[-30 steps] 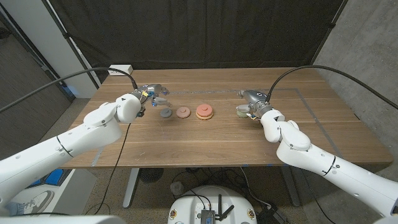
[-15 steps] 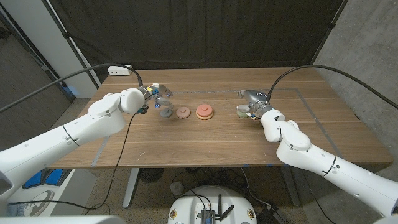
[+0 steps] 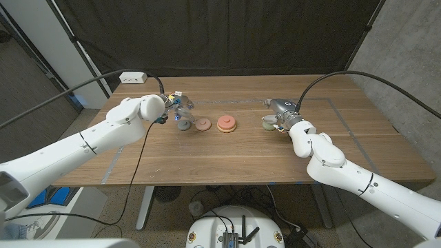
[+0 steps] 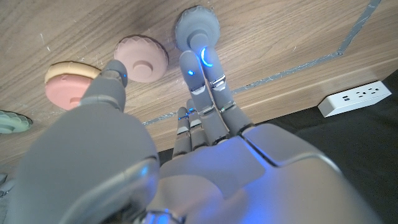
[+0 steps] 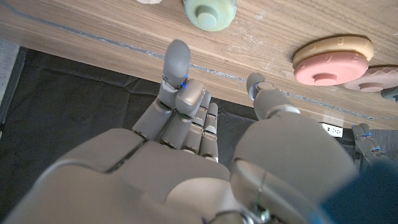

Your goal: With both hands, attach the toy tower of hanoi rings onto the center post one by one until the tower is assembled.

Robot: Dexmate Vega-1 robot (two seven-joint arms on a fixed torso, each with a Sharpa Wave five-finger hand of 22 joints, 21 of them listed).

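Note:
Four tower pieces lie in a row across the table's middle. The grey ring (image 3: 184,125) (image 4: 197,28) is leftmost, and a pale pink ring (image 3: 202,125) (image 4: 142,58) lies beside it. The coral ring (image 3: 227,123) (image 5: 333,62) sits on an orange base with a short centre nub. A green ring (image 3: 268,123) (image 5: 210,12) lies farthest right. My left hand (image 3: 173,109) (image 4: 186,124) reaches over the grey ring with straight fingers (image 4: 200,62) and holds nothing; I cannot tell whether it touches. My right hand (image 3: 281,114) (image 5: 205,124) stands just beside the green ring, fingers apart and empty.
A white power strip (image 3: 134,78) (image 4: 357,98) lies at the table's back left corner. Grey tape lines (image 3: 344,117) mark the tabletop. Black cables run from both arms, and a dark curtain hangs behind the table.
My left arm has swung right and forward, bringing its hand from the grey ring's left to over it. The right hand and all the rings have stayed put.

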